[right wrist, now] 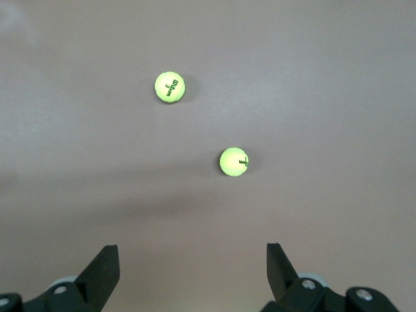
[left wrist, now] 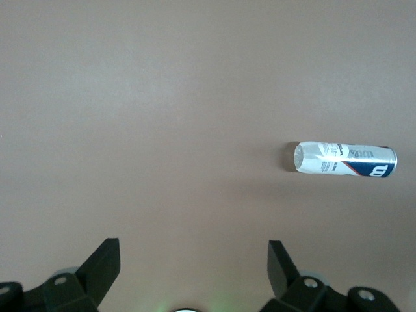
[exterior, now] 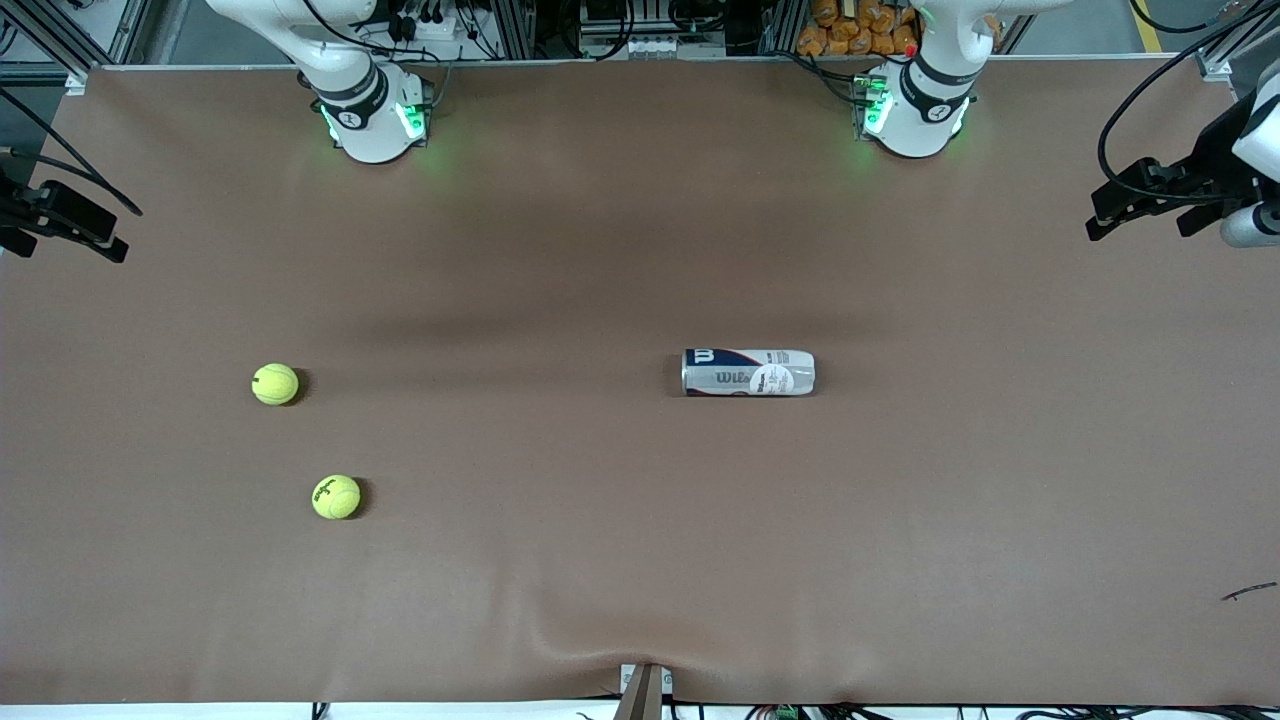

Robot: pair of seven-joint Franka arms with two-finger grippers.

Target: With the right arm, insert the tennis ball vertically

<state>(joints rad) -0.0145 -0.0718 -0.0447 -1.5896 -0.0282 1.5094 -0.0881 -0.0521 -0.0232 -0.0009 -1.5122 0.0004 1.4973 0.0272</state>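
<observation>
The brown desk (exterior: 620, 520) carries three items. A tennis-ball can (exterior: 748, 372) lies on its side near the middle of the desk, toward the left arm's end, its long axis running along the desk's length. On its side it cannot take a ball from above; in my judgement it must be stood up with its mouth upward before any vertical insertion. Which end is the open one cannot be told with certainty.

Two tennis balls rest toward the right arm's end, well apart from the can. The farther ball (exterior: 275, 384) sits farther from the front camera; the nearer ball (exterior: 336, 497) lies closer to that camera and slightly closer to the can. Both lie free on the desk, touching nothing else, so either is open to a grasp from above.

The right tool (right wrist: 192, 273) hangs high over the right arm's end of the desk, fingers spread wide and empty, with both balls in its wrist view. That suits it to descend on a ball. The left tool (left wrist: 195, 273) hangs high over the left arm's end, fingers likewise spread and empty, with the can in its wrist view. The left arm waits, though its position suits it to right or steady the can.

Assessment: no step of the task is yet done.
</observation>
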